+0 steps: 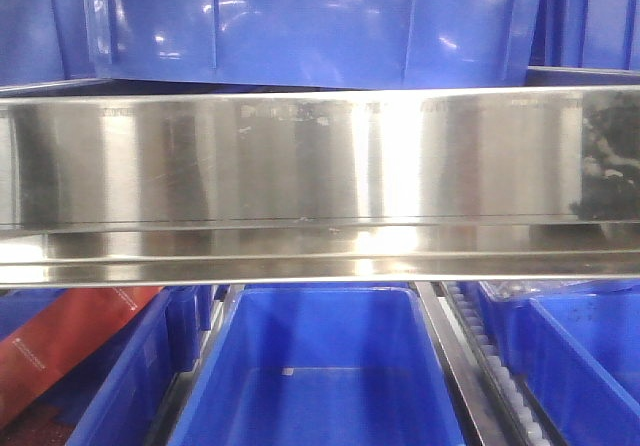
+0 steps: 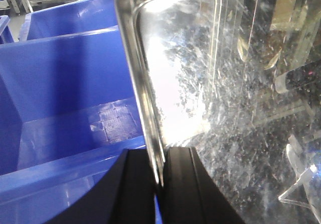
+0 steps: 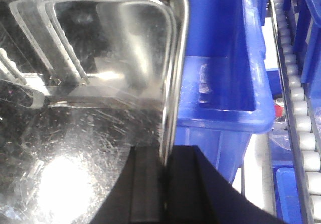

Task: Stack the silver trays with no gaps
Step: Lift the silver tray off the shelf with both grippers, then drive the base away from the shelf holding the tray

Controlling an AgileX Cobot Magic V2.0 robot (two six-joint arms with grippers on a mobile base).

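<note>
Left fingers point(image 2: 169, 184) clamped tight on the silver tray point(image 2: 210, 83) rim, right fingers point(image 3: 173, 184) pinching its opposite edge; blue bins point(image 3: 220, 73) just beyond them.

We find the tray point(image 2: 225, 108) flanked: one bin point(image 2: 65, 108) lies left of it, another bin point(image 3: 225, 68) right, with a roller conveyor point(image 3: 298, 108) farther right.

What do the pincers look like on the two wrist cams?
Left pincer and right pincer match: two matte black fingers each, flat and slab-like, with lengthwise ridges, flaring wider toward the base. No cables, markings or labels show. The arms themselves are out of frame.
</note>
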